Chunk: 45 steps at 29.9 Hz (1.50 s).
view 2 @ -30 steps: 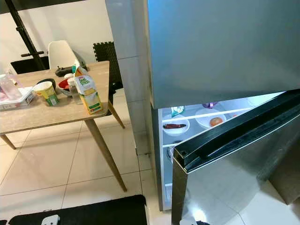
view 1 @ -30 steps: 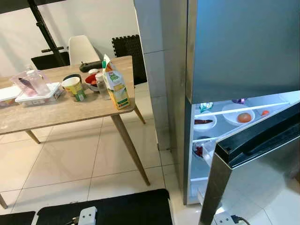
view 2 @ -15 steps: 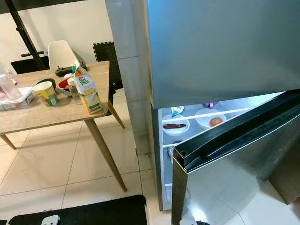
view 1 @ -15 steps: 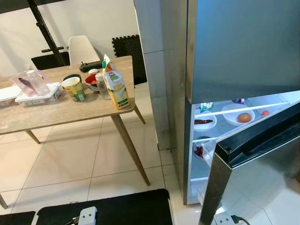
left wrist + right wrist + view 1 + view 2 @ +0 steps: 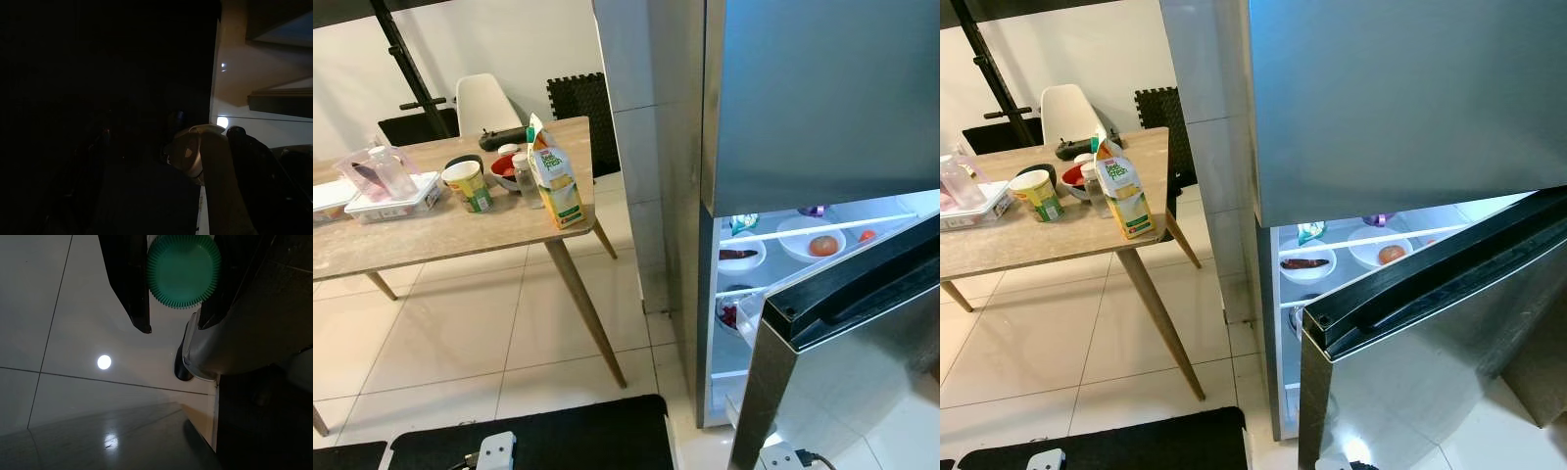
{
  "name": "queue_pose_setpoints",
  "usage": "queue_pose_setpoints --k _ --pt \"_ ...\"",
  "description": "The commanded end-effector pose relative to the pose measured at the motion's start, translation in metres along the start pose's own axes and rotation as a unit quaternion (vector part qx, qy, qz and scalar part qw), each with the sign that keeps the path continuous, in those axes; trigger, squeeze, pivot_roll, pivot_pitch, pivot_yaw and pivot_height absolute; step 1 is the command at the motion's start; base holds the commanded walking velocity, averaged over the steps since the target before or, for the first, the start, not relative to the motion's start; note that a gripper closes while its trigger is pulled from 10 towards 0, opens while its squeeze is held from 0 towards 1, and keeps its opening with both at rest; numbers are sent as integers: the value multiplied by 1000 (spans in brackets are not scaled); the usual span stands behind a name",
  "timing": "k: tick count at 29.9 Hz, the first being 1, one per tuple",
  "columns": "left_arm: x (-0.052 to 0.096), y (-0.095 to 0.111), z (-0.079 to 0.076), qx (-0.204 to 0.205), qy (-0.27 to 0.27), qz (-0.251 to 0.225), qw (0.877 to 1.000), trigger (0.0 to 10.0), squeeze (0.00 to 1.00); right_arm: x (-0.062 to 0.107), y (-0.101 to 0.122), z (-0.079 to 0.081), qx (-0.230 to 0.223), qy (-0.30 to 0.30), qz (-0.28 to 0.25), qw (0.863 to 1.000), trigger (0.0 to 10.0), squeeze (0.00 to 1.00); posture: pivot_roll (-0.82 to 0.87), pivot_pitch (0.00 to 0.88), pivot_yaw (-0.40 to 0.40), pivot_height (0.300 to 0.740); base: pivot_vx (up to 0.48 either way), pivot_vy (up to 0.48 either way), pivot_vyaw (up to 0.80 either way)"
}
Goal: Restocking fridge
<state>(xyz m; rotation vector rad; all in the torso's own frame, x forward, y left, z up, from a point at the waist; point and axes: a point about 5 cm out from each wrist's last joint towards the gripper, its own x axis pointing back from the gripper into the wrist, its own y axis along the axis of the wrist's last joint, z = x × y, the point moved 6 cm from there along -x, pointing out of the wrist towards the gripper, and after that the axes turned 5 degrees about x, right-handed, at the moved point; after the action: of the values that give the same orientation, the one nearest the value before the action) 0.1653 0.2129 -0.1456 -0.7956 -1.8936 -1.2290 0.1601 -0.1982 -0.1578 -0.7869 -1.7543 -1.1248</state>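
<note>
The steel fridge (image 5: 822,108) stands on the right with its lower door (image 5: 847,323) swung open toward me. Lit shelves inside hold a white bowl with an orange fruit (image 5: 811,240) and a smaller bowl (image 5: 741,257). On the wooden table (image 5: 440,233) to the left stand a juice carton (image 5: 554,178), a yellow-green cup (image 5: 468,184), a red bowl (image 5: 503,172) and a clear plastic box (image 5: 389,191). In the right wrist view my right gripper (image 5: 175,319) hangs over the tiled floor, shut on a bottle with a green ribbed cap (image 5: 183,271). The left wrist view is very dark.
A black mat (image 5: 538,436) lies on the tiles just before me. A slanted table leg (image 5: 587,313) stands between table and fridge. A white chair (image 5: 484,98) and black foam pieces sit behind the table. The open door juts into the floor on the right.
</note>
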Motion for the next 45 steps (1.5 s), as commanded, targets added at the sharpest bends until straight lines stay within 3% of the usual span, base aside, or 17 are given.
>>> queue_pose_setpoints --k 1,45 --pt "2 5 9 -10 9 -3 1000 10000 0 0 1 8 1 10 0 1000 10000 0 11 0 103 740 0 0 0" --pt "2 3 8 -5 9 -2 1000 10000 0 0 2 8 -2 10 0 1000 10000 0 9 0 107 740 0 0 0"
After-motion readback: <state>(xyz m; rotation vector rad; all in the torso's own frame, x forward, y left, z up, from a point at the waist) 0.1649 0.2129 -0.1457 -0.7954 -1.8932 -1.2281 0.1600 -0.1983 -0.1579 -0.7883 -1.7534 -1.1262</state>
